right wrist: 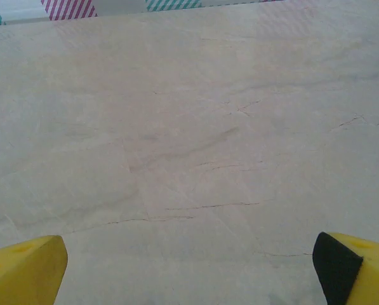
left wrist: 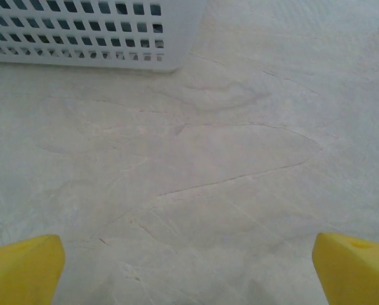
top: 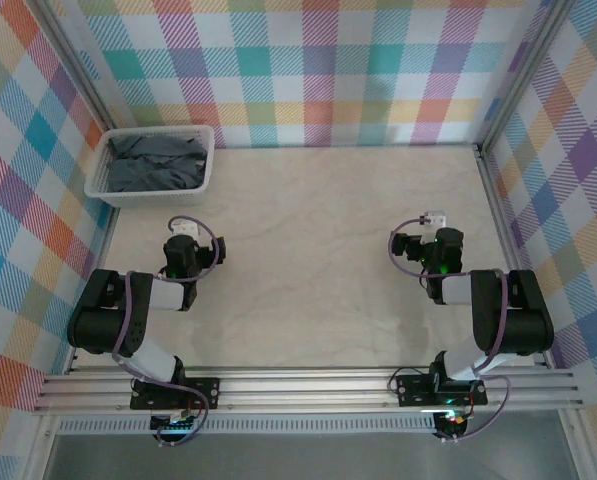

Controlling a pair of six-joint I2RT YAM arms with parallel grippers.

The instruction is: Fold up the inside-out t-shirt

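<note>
The inside-out t-shirt (top: 158,160) lies crumpled, dark slate-grey, inside the white mesh basket (top: 203,170) at the table's far left. My left gripper (top: 182,237) rests near the table's left side, below the basket, open and empty. Its yellow fingertips (left wrist: 24,267) stand wide apart over bare tabletop, with the basket wall (left wrist: 94,32) ahead. On the right side of the table my right gripper (top: 436,226) is open too. Its yellow fingertips (right wrist: 24,267) frame nothing but tabletop. Both grippers are well apart from the shirt.
The table (top: 328,260) is a pale marbled surface, walled by checked panels with aluminium posts on three sides. The aluminium rail (top: 308,385) carrying both arm bases runs along the near edge.
</note>
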